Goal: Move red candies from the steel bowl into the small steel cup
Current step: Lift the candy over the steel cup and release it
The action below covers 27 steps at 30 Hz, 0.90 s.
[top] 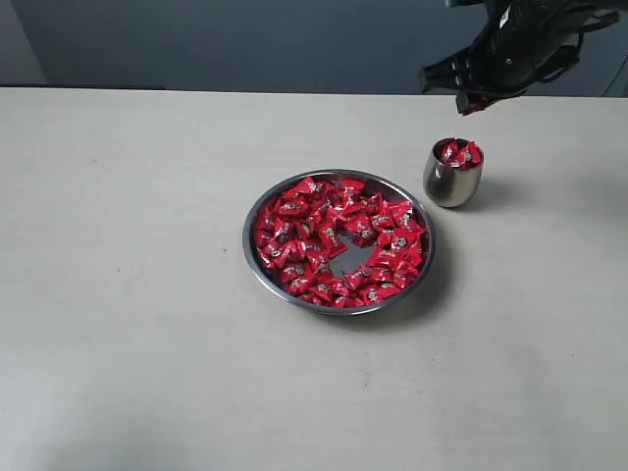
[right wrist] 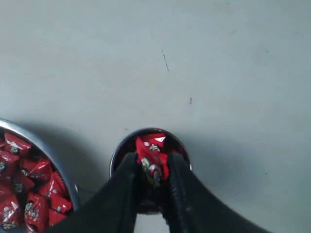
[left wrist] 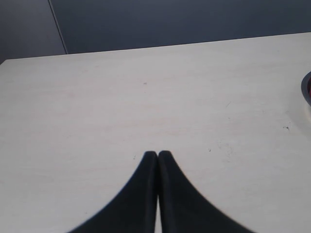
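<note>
A broad, pale bench (top: 128,294) with a matte cream-grey top takes up nearly everything I can see. Its far edge runs straight across, against a dark blue-grey wall (top: 245,39). On the left of the exterior view a paler panel (top: 18,39) begins, and in the left wrist view a thin slanted seam (left wrist: 57,24) divides the wall. The light is soft and even, and up close the bench top shows a few small dark specks and fine scratches (right wrist: 165,61).

Place: likely a lab. I am holding my left claw (top: 471,102) above a bare pale counter (top: 128,294), plain dark wall (top: 245,44) behind.
</note>
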Available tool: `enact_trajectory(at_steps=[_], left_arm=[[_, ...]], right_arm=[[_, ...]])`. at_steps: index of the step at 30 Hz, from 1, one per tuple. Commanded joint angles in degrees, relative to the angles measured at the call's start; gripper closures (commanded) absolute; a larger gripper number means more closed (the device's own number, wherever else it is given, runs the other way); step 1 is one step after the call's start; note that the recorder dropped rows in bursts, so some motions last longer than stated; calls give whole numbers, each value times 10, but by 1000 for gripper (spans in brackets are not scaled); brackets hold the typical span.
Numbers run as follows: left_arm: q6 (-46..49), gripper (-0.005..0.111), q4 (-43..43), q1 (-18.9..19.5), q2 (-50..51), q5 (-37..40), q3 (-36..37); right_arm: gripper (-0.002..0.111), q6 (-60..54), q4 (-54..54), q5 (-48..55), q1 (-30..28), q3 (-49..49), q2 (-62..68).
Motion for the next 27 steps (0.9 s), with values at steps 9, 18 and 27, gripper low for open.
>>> enact_trajectory(at_steps=[9, 18, 27], left_arm=[[-3, 106, 1, 0, -3, -4, -5], [-3, 106, 1, 0, -3, -4, -5], [-3, 106, 1, 0, -3, -4, -5]], right_arm=[[109, -7, -4, 40, -3, -40, 71], [109, -7, -17, 40, -3, -40, 83], [109, -8, -17, 30, -3, -40, 86]])
